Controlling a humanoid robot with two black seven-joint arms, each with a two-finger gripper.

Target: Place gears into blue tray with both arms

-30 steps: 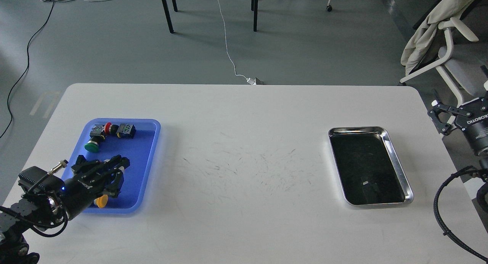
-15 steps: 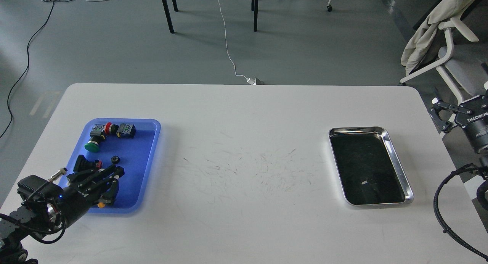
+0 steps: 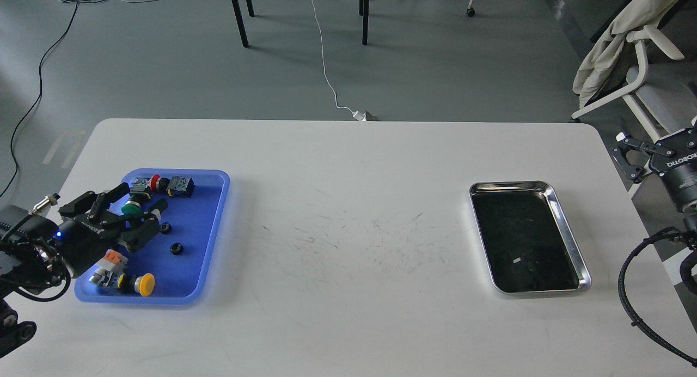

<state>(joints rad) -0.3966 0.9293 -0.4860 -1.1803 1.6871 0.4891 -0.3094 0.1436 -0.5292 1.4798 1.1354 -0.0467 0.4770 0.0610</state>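
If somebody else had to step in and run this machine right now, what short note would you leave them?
Left gripper: open, empty, hanging over the far left part of the blue tray.
Right gripper: open, empty, off the table's right edge, away from the steel tray.
Gears: both lie on the blue tray's floor, one beside the left fingers, the other nearer the tray's middle.
Also in the blue tray: push-buttons with red, green and yellow caps.
Done: both gears look placed; the steel tray shows nothing in it.
Left: probably just pulling both arms clear.
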